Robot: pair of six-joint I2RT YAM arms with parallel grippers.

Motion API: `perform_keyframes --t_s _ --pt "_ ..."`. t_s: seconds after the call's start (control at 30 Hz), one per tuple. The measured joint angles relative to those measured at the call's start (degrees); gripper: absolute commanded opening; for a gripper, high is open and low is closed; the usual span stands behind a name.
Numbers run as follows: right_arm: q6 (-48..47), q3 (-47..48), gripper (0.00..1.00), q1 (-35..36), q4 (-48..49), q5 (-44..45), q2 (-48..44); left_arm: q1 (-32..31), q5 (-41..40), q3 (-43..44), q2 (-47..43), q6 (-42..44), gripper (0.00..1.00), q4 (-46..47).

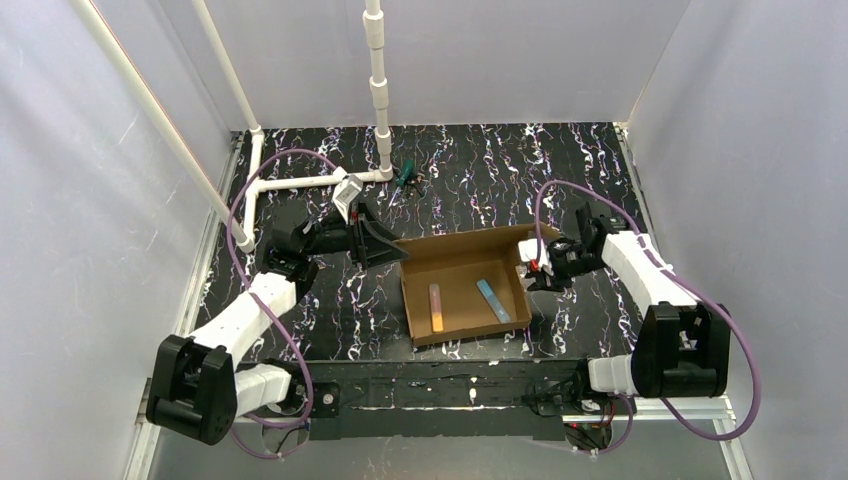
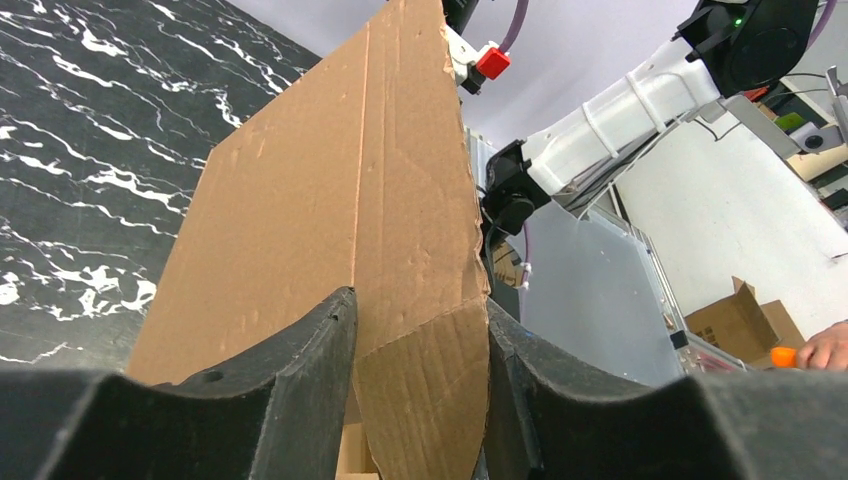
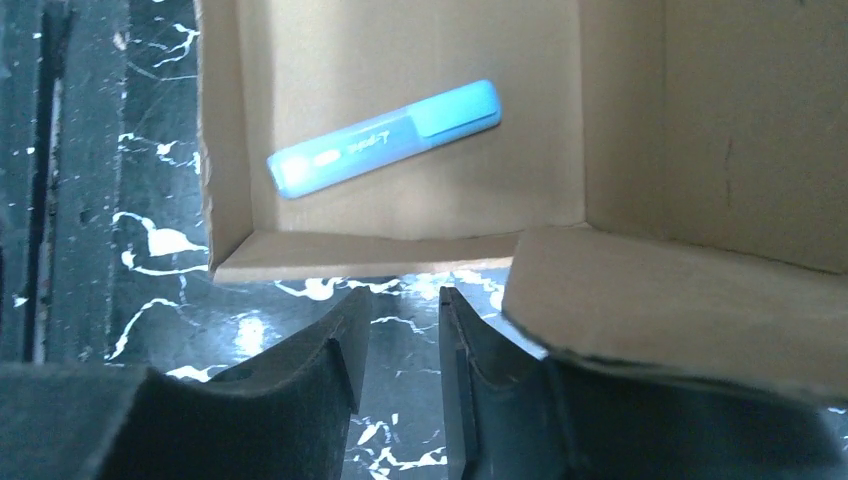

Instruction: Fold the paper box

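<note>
The paper box [image 1: 462, 262] is brown corrugated cardboard, lying open-topped in the middle of the table with its side walls standing up. At its far left corner my left gripper [image 1: 386, 246] is part open around an upright flap. In the left wrist view that flap [image 2: 330, 200] fills the gap in the gripper [image 2: 418, 300]. My right gripper [image 1: 531, 268] is at the box's right side. Its jaws [image 3: 402, 295] stand slightly apart with only table between them. A loose flap [image 3: 650, 290] lies over the outside of its right finger [image 3: 470, 360].
Inside the box lie a blue marker [image 3: 385, 138] and an orange marker [image 1: 437, 307]. A white pipe frame [image 1: 300, 182] stands at the back left, with a small green object [image 1: 405, 178] beside it. White walls enclose the table on three sides.
</note>
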Motion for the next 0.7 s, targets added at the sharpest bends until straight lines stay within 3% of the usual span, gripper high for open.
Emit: perform_keyframes --t_s 0.27,0.37,0.7 --pt "-2.9 -1.9 0.43 0.0 -5.4 3.6 -5.7 -1.6 0.0 -2.4 -2.1 -0.4 0.42 -2.9" --pt "-3.4 -2.4 0.45 0.0 -7.0 6.0 -7.1 -1.9 0.2 -3.2 -2.3 -0.3 0.47 -4.6" --pt "-3.5 -8.9 0.53 -3.7 -8.6 16.7 -15.0 -2.1 -3.6 -4.2 -7.6 6.9 0.58 -25.0"
